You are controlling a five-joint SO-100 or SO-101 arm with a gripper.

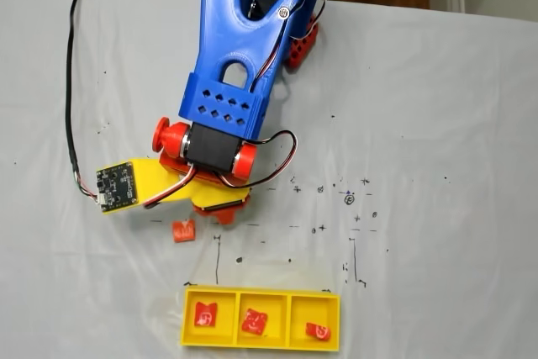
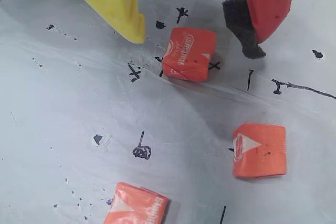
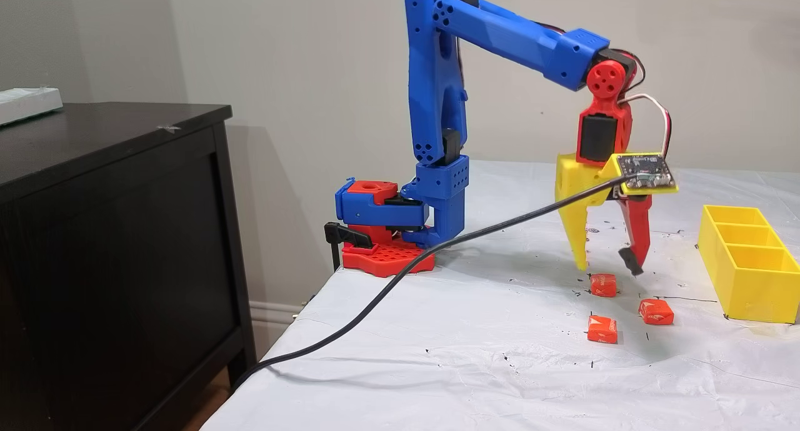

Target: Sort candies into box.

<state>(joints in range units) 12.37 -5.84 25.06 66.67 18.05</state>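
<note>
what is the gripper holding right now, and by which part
Nothing is held. The gripper hangs open above a candy lying on the table, its yellow and red fingers apart on either side and clear of it.

White lettering is running along the wrapper of the small square orange-red wrapped candy (image 2: 188,54) lying between the fingers in the wrist view, and along another at the bottom edge (image 2: 137,208), and it is spelling the brand name Starburst.
</note>
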